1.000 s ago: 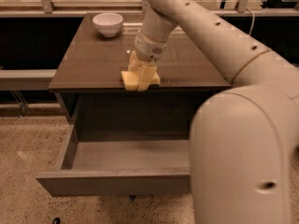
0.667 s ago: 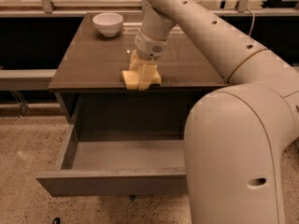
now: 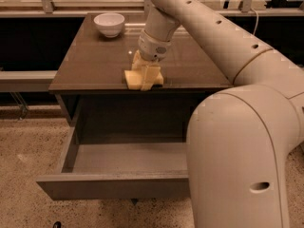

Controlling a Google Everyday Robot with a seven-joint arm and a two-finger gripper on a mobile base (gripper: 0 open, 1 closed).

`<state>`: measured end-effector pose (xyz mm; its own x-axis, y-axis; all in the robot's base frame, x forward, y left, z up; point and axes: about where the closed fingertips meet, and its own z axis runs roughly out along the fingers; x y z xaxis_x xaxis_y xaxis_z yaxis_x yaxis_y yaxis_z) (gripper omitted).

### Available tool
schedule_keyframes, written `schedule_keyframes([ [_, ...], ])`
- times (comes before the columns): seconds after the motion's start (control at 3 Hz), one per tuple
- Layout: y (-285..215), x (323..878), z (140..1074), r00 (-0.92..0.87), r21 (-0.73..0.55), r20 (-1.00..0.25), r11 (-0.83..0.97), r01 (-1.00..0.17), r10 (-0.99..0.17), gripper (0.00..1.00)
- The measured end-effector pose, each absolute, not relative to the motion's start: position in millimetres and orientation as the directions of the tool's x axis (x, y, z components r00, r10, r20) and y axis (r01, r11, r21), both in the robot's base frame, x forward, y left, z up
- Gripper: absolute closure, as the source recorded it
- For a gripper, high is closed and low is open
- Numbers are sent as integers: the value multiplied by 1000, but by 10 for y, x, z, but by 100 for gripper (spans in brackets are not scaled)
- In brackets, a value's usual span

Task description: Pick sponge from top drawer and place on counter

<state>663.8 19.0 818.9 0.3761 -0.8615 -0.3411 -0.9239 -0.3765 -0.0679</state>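
The top drawer (image 3: 118,184) is pulled out below the counter, and the part of its grey interior that shows holds nothing. My gripper (image 3: 144,78) reaches down onto the counter (image 3: 90,56) near its front edge. It is opening around the pale-yellow sponge (image 3: 133,78), which rests on the counter surface between the yellowish fingers (image 3: 151,75). The arm comes in from the upper right.
A white bowl (image 3: 109,23) stands at the counter's back left. My large arm link (image 3: 237,156) fills the lower right and hides the drawer's right part. Speckled floor lies around the cabinet, and a low shelf (image 3: 23,77) is at the left.
The gripper and sponge stay at the same spot on the counter's front edge. The big arm link at lower right has shifted slightly to the left.
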Motion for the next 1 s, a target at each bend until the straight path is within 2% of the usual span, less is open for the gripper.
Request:
schedule_keyframes([
  [0.33, 183, 6644, 8247, 374, -72, -330, -372, -925, -867, 0],
  [0.67, 223, 6691, 8491, 336, -78, -267, -327, -942, -903, 0],
  [1.0, 249, 6774, 8727, 316, -99, -265, -300, -949, -911, 0],
])
